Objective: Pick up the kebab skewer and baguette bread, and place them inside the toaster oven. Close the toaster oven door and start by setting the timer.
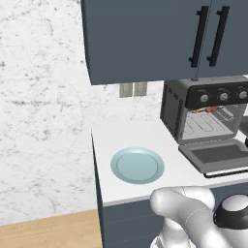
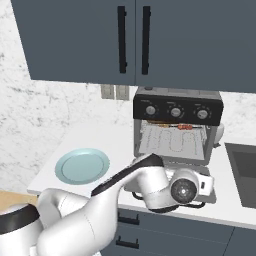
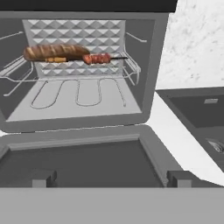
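- Hand view looks over the dropped-open toaster oven door (image 3: 78, 162), lying flat just ahead of the jaws, glass panel up.
- Beyond it, the toaster oven (image 3: 148, 65) cavity gapes open, well ahead of and above the fingertips (image 3: 41, 178); nothing between jaws and cavity but the door itself.
- Off to the right of the jaws, white countertop (image 3: 175, 131), then a dark sink basin (image 3: 197, 113) set into it; marbled wall (image 3: 197, 39) behind.
- Above the oven in the base views, dark blue wall cabinets (image 1: 145, 38) with black bar handles.
- Far left of the gripper (image 2: 200, 186), a pale blue plate (image 2: 82, 166) sitting alone on the counter, well apart from the oven.
- Open counter between plate and oven; counter front edge runs just below the door's handle bar (image 1: 225, 172).
- Baguette bread (image 3: 54, 51) resting on the wire rack (image 3: 78, 76) deep inside, ahead and up-left of the jaws.
- Kebab skewer (image 3: 98, 58) lying beside it on the same rack, touching or nearly touching the loaf's right end, stick pointing right.
- Jaws spread apart, two dark tips at either side, holding nothing.
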Available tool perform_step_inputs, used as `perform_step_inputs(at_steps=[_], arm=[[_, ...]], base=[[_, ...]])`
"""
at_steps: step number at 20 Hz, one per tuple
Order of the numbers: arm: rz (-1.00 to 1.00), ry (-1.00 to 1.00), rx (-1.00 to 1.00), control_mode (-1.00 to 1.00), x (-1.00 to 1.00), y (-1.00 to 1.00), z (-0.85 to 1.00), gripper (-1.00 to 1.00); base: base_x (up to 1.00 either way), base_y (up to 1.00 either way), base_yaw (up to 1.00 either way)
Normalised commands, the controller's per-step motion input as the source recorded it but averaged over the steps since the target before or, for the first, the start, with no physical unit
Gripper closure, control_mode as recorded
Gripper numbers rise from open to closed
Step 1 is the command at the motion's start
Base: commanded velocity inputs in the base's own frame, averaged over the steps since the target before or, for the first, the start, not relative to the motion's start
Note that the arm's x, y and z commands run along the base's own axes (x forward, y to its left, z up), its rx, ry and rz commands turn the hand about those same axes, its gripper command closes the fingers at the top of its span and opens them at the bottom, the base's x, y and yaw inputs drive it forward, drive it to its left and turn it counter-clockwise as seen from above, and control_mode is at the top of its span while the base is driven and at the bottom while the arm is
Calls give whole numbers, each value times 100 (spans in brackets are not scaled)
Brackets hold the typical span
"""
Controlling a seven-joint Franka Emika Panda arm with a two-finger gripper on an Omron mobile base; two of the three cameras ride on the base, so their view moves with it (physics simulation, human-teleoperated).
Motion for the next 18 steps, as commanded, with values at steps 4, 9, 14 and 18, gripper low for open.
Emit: perform_step_inputs(at_steps=[4, 9, 14, 18], arm=[[0, 0, 0, -100, -55, -16, -32, -100], [0, 0, 0, -100, -47, -30, -26, -100], [0, 0, 0, -100, -40, -31, -23, -100], [0, 0, 0, -100, -26, -39, -20, -100]], base=[[0, 0, 0], [0, 0, 0], [0, 0, 0], [0, 0, 0]])
